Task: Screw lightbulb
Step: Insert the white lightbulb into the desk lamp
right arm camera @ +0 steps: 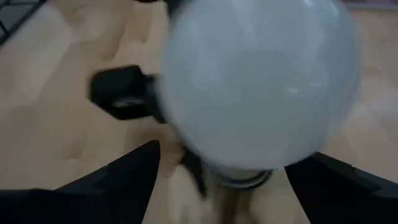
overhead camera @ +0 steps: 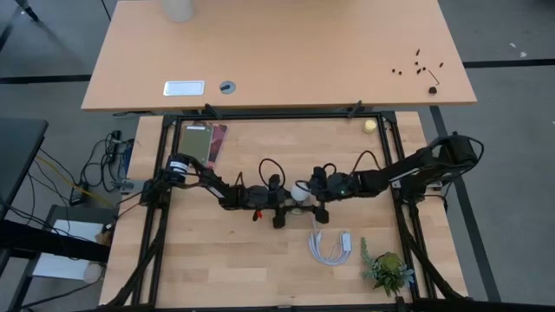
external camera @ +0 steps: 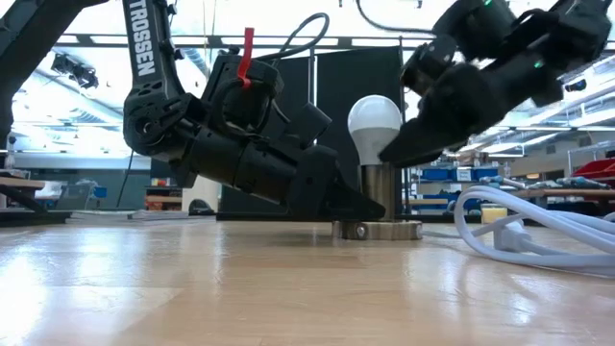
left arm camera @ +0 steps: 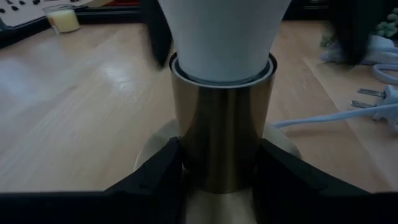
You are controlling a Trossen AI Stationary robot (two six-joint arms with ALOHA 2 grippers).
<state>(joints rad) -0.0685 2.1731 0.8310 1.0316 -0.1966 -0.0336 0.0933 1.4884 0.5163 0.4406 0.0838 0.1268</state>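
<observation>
A frosted white lightbulb (external camera: 375, 117) stands upright with its base in a brass socket (external camera: 378, 192), whose flat round foot (external camera: 377, 231) rests on the wooden table (overhead camera: 260, 260). My left gripper (external camera: 354, 206) reaches in low from the table's left and is shut on the socket's barrel. My right gripper (external camera: 398, 150) slants down from the right. It is open, with one finger on either side of the bulb's lower half (right arm camera: 261, 81). I cannot tell whether those fingers touch the glass. My left gripper pinches the socket's brass barrel (left arm camera: 224, 137) between its two fingers (left arm camera: 155, 177), low on the barrel just above the foot. The fingers come nearly level from the table's left. The socket stands upright, its foot on the table.
A coiled white cable with a plug (overhead camera: 331, 249) lies near the front, right of the socket (external camera: 519, 221). A small potted plant (overhead camera: 388, 270) stands at the front right, a small yellow cup (overhead camera: 370, 126) at the far right, and a green and pink card (overhead camera: 204, 143) at the far left.
</observation>
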